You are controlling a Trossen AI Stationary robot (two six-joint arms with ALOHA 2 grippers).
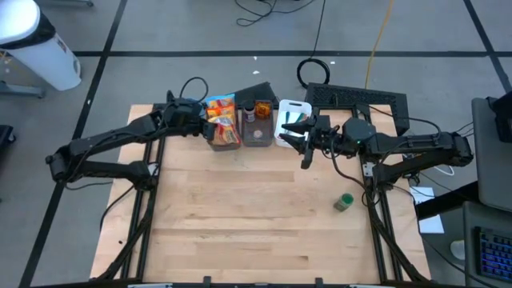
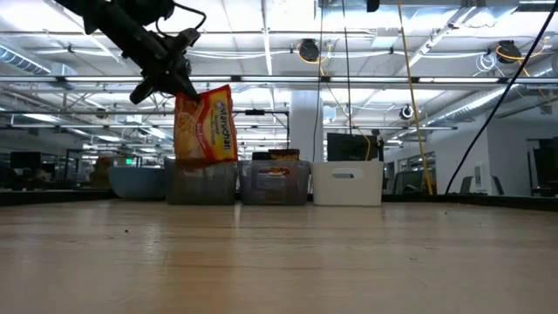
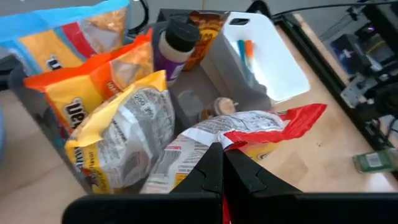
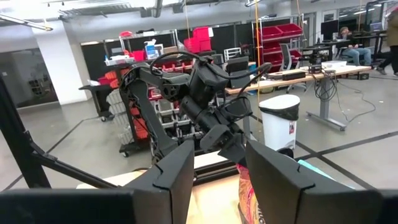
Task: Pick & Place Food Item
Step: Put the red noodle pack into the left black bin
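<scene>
My left gripper is at the table's far side, shut on a yellow and red noodle packet. The packet hangs over a clear bin that holds other snack packets. A second clear bin stands beside it with a dark-capped bottle inside, and a white bin stands to its right. My right gripper hovers open, raised in front of the white bin, with nothing between its fingers. My left gripper pinches the packet's upper edge between its two shut fingers, coming slanting down from the table's left. The packet hangs below the fingers, tilted. Its lower end is level with the clear bin's rim; whether it touches, I cannot tell.
A small green-lidded jar lies on its side on the wood table near the right edge. A dark stand sits behind the white bin. The near half of the table is bare wood.
</scene>
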